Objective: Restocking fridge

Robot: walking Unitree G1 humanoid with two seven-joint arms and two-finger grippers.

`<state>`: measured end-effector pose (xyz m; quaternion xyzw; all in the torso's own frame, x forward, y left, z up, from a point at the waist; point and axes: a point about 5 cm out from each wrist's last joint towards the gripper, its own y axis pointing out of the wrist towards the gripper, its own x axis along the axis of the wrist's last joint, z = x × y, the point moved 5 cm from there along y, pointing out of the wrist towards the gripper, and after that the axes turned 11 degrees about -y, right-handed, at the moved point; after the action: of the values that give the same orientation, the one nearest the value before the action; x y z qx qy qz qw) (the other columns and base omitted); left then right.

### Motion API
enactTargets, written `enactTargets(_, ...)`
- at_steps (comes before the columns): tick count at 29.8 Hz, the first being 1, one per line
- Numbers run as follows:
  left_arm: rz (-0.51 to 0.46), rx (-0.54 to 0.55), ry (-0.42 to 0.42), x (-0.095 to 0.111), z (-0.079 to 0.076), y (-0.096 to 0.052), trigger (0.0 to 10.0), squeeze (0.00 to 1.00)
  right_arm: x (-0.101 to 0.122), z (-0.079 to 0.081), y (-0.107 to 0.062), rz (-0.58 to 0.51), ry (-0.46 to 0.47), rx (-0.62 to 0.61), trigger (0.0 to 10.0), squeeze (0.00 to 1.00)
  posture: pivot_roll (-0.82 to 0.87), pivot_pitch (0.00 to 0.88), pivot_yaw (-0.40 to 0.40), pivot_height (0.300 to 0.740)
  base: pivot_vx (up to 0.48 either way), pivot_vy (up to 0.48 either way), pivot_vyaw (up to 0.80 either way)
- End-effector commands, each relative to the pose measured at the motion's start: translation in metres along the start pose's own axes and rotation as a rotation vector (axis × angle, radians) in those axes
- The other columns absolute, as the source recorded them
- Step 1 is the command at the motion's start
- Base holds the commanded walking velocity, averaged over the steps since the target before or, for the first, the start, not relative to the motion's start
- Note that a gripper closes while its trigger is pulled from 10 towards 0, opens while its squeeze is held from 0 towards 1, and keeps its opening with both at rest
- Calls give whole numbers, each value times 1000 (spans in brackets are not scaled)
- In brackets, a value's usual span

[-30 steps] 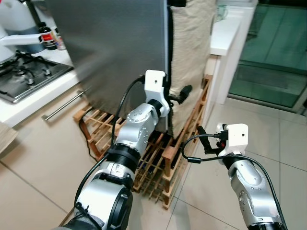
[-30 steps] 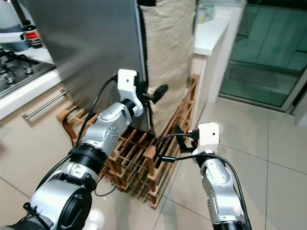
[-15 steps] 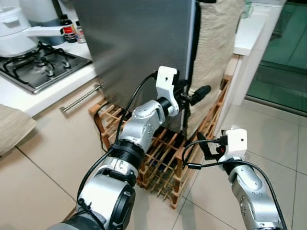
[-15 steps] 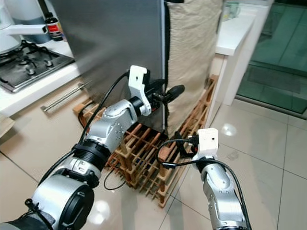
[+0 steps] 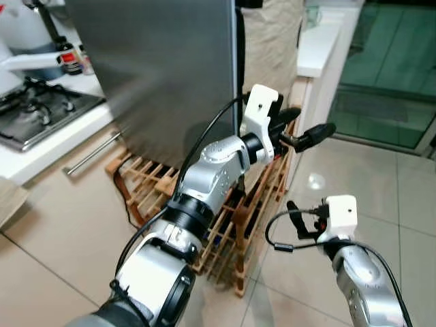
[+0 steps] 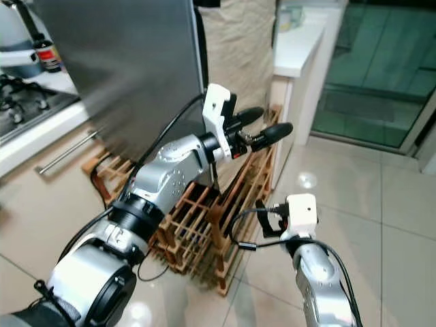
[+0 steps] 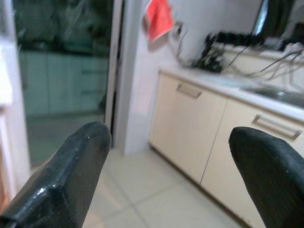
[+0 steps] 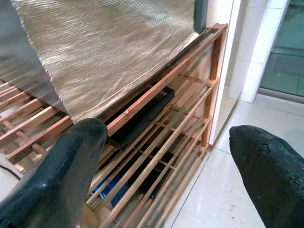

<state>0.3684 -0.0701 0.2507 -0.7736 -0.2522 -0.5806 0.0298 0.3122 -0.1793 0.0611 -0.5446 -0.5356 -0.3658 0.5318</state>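
1. Two hands are in view. The left hand sits centre-right of the left eye frame, raised in front of the wooden rack, its two black fingers spread wide apart with nothing between them.
2. Left wrist view: between those fingers lie a tiled floor, pale cabinets under a bench top, and a dark glass door — background only, nothing gripped.
3. The right hand sits lower right of the left eye frame, low over the tiled floor, just beside the rack's outer end. Its fingers are also spread, holding nothing.
4. Right wrist view: that hand faces the rack's slatted shelves, with a dark flat object lying on one shelf and a beige ribbed cloth hanging over the upper part.
5. The fridge — a grey metal slab — fills the upper centre-left of the frame, standing on top of the rack. Its face is shut as far as can be seen; neither hand touches it.
6. Upper left of the frame: a white bench carrying a gas hob, with a small dark bottle behind it.
7. Upper right: a green-tinted glass door beside a white counter end.
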Motion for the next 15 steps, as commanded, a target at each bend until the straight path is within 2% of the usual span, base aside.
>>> enactTargets(1, -60, -48, -95, -11, -29, 15, 10000, 0, 18, 6, 5, -63, -2, 13, 10000, 39, -298, 0, 115, 740, 0, 0, 0)
enactTargets(3, -74, 30, -59, -6, -11, 1, 10000, 0, 23, 8, 8, -78, -2, 18, 10000, 43, -298, 0, 115, 740, 0, 0, 0)
enactTargets(4, -74, 30, -59, -6, -11, 1, 10000, 0, 23, 8, 8, -78, -2, 18, 10000, 43, -298, 0, 115, 740, 0, 0, 0)
enactTargets(8, -129, 264, 69, 7, 27, -25, 10000, 0, 29, 9, 9, -106, -5, 24, 10000, 43, -258, 0, 104, 740, 0, 0, 0)
enactTargets(13, -153, 360, 90, 9, 36, -34, 10000, 0, 27, 10, 10, -101, 0, 22, 10000, 43, -260, 0, 111, 740, 0, 0, 0)
enactTargets(15, -156, 360, 84, 10, 36, -35, 10000, 0, 27, 11, 10, -102, 1, 23, 10000, 43, -259, 0, 111, 740, 0, 0, 0)
